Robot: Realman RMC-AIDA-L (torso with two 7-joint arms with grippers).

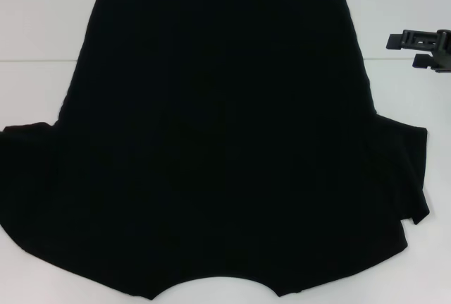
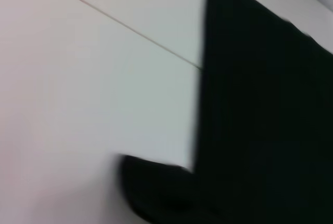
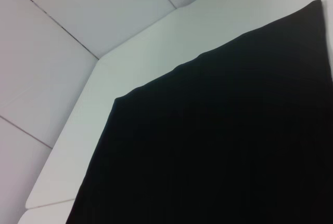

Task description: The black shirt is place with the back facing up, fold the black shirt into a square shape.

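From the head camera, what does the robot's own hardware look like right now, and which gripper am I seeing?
Only the right gripper shows, at the right edge: matte black, blocky and angular, with two flat fingers stacked one above the other. No cables or markings are visible. The left gripper is out of view.

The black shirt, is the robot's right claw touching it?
Apart. In the head view, the right gripper hangs beside the black shirt, with a strip of white table showing between them.
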